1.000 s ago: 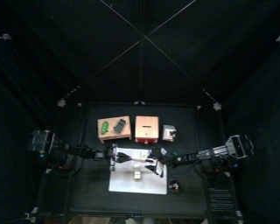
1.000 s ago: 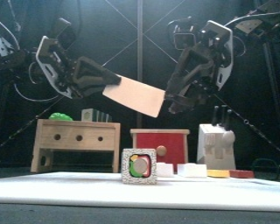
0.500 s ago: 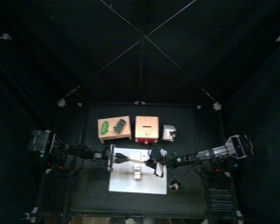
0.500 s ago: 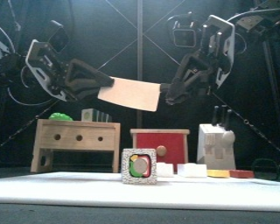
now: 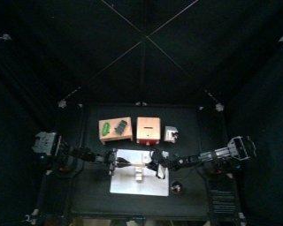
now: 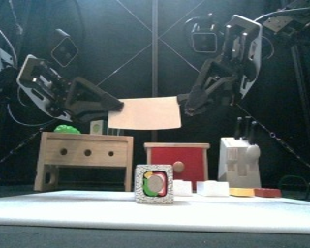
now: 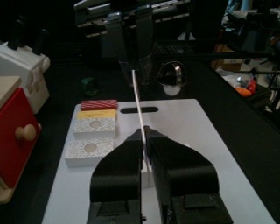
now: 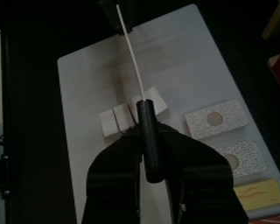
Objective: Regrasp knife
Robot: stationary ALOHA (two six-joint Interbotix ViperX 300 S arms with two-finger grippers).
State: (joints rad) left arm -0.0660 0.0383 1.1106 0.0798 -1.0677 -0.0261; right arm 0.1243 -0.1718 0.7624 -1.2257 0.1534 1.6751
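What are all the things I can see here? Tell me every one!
knife: one, wide pale blade, in the air between the two grippers
wooden box: one, light wood with round holes, back left of the table
green thing: one, on top of the wooden box
red box: one, with a knob, middle back
knife block: one, white with black handles, back right
toy sushi roll: one, red and green, standing on the white board
white board: one, flat at the front
left gripper: black, at the blade's end
right gripper: black, shut on the handle
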